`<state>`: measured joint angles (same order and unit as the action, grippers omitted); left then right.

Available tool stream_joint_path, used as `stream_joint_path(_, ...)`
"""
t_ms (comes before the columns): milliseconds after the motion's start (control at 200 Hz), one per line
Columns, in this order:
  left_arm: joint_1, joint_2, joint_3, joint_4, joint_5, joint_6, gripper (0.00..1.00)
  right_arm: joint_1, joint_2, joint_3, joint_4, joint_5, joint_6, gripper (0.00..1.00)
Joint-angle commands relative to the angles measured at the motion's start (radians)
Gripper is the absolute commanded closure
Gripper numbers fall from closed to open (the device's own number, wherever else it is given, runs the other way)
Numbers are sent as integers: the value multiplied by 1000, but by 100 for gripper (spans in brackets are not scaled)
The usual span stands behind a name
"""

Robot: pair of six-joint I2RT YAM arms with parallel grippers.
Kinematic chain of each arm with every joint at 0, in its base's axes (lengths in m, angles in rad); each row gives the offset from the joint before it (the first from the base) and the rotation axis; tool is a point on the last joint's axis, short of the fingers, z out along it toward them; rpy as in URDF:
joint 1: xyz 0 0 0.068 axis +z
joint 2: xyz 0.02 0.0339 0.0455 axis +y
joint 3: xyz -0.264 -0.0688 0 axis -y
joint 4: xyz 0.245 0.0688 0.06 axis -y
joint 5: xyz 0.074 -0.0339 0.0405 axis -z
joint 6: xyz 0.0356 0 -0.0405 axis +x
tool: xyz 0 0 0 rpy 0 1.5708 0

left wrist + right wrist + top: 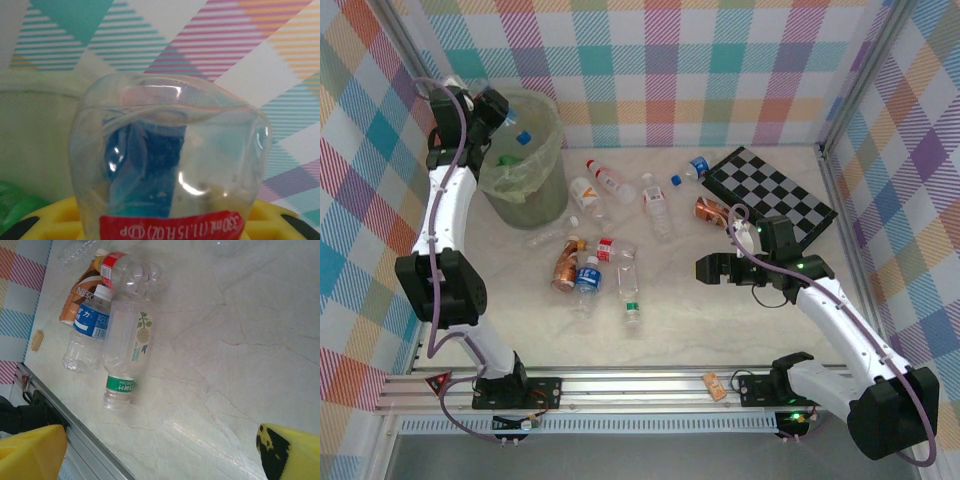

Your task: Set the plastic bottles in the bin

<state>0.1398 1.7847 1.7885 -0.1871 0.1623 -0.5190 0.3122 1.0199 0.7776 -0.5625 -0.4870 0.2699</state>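
Observation:
My left gripper [496, 106] hangs over the bin [525, 165], shut on a clear bottle with a red label [170, 150]; its yellow fingers [55, 217] flank the bottle. Inside the pale-green bin lie a green bottle [507, 158] and a blue cap [524, 138]. My right gripper [705, 268] hovers open over the table, nothing between its fingers [30, 450]. To its left lie a green-banded clear bottle [127, 350], a blue-labelled one [87, 335], an amber one [80, 290] and a red-labelled one [127, 275]. More bottles [657, 205] lie further back.
A black-and-white checkerboard [770, 190] lies at the back right, with an amber bottle [712, 210] and a blue-capped one [695, 168] beside it. A small tan piece [715, 385] sits on the front rail. Plaid walls enclose the table.

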Motion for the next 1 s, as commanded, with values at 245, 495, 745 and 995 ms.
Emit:
stream_joint_path(245,-88,257,354,-496,-14,352,100,-4,13,9,-37,57,11,3)
stream_joint_path(495,-112,342,421,-640,-58,413,100,-4,7,13,-62,78,11,2)
stream_joint_path(745,-117,304,304,-590,-27,429,59,-4,36,16,-60,70,16,1)
stream_joint_path(995,-117,258,268,-547,-31,418,19,-5,39,17,-64,88,19,0)
